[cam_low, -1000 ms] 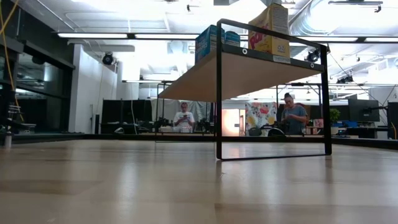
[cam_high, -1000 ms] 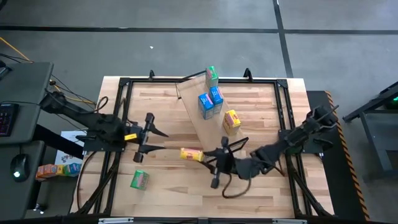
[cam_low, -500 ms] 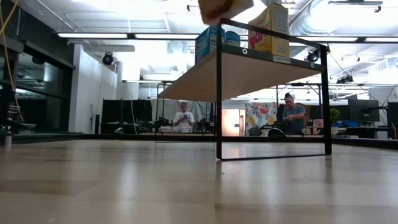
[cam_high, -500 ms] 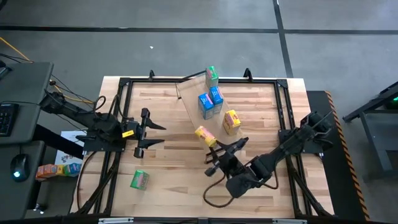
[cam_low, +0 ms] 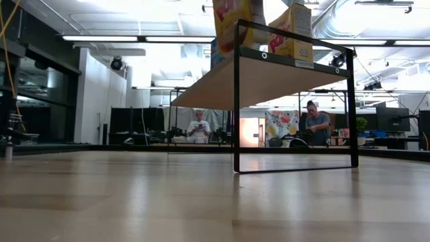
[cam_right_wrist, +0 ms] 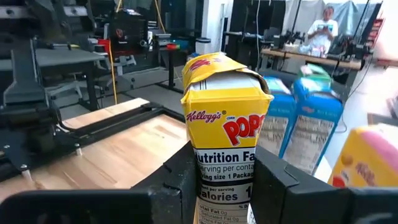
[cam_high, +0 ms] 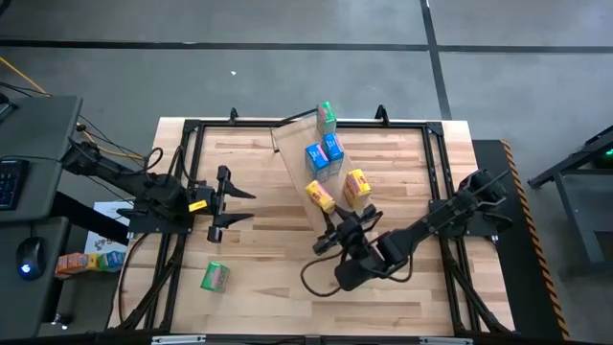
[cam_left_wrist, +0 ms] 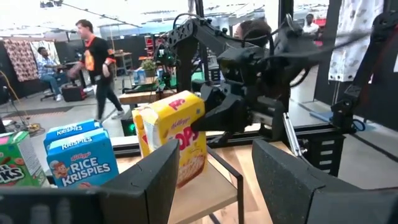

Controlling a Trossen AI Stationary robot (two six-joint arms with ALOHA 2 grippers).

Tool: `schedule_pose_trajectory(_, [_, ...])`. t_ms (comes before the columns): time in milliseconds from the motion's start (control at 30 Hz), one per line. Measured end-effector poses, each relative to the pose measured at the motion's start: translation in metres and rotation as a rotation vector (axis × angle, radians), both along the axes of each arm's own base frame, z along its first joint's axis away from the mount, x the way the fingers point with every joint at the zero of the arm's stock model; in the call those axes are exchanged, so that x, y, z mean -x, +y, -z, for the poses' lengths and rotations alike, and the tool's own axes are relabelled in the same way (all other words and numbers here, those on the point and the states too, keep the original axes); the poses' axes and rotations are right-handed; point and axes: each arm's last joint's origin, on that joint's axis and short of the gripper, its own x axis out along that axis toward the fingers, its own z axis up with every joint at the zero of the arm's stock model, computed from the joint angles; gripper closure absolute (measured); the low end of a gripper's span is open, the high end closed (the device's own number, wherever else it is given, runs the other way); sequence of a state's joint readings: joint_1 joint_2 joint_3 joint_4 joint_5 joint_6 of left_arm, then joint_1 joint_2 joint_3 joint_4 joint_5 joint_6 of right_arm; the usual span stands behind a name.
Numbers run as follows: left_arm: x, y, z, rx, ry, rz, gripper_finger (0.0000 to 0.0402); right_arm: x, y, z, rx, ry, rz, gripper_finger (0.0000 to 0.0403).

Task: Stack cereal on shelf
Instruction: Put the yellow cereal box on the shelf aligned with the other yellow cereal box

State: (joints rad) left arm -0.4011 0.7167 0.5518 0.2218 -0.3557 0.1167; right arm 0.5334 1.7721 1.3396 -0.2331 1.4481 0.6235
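Note:
The shelf is a long light-wood board that slants across the table's far middle. On it stand a green cereal box, two blue ones and a yellow one. My right gripper is shut on a second yellow cereal box at the shelf's near end, beside the dark frame. Another green box lies flat on the table at the near left. My left gripper hovers open and empty at the table's left, pointing at the shelf. My right gripper pinches the yellow box's lower half between its two fingers, one on each broad face. The fingers come level from the table's near side. The box stands upright, top up, over the shelf's near end; whether its bottom rests there I cannot tell.
A black rail frame runs around the tabletop. The wood left of the shelf is bare apart from the lying green box. More small boxes lie off the table at the left. People show in the room beyond.
My right gripper has carried the yellow box from the table's middle toward the far edge, to the shelf's near end, and has come down a little there. Its wrist has turned, so the box, still upright, now faces another way, next to the yellow box on the shelf.

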Motion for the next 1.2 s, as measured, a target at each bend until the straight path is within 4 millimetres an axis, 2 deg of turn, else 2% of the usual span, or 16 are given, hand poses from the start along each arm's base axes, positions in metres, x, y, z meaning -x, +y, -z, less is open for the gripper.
schedule_pose_trajectory(167, [0.0, 0.0, 0.001, 0.004, 0.009, 0.007, 0.0209, 0.006, -0.013, 0.012, -0.055, 0.006, 0.021, 0.03])
schedule_pose_trajectory(433, [0.0, 0.0, 0.001, 0.004, 0.009, 0.007, 0.0209, 0.005, -0.02, 0.016, -0.109, 0.035, 0.008, 0.03])
schedule_pose_trajectory(1033, [0.0, 0.0, 0.002, 0.005, 0.016, 0.008, 0.0209, 0.007, -0.02, 0.019, -0.172, 0.063, -0.02, 0.0299])
schedule_pose_trajectory(1200, [0.0, 0.0, 0.002, 0.008, 0.017, 0.008, 0.0209, 0.011, -0.02, 0.015, -0.204, 0.077, -0.044, 0.0276])
